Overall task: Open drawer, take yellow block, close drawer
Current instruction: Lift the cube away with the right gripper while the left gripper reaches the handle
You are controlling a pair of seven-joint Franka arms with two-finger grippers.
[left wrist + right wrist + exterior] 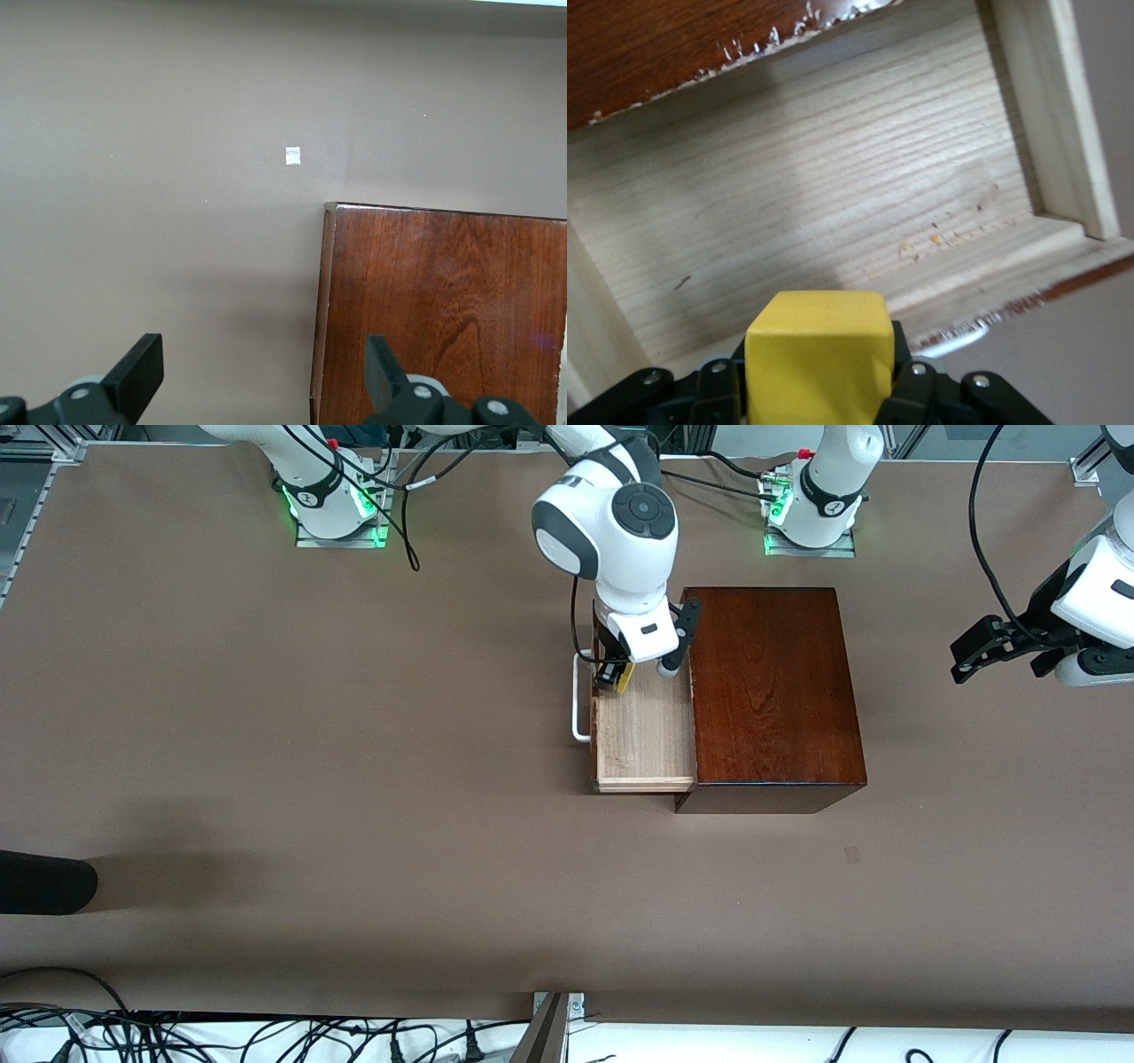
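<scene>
The drawer [642, 735] is pulled out of the dark mahogany box [771, 691] toward the right arm's end of the table, its white loop handle [578, 700] at the front. My right gripper [614, 676] is shut on the yellow block [624, 678] and holds it over the drawer's pale wood tray. In the right wrist view the yellow block [818, 359] sits between the black fingers [921, 390], with the drawer floor [833, 204] below. My left gripper [974, 657] is open and empty, waiting above the table off the box's end; its fingers [137, 372] frame bare table and the box's corner [443, 301].
A small white mark [293, 156] lies on the brown table. A dark object [44, 881] pokes in at the table's edge at the right arm's end, nearer the front camera. Cables lie along the front edge [266, 1036].
</scene>
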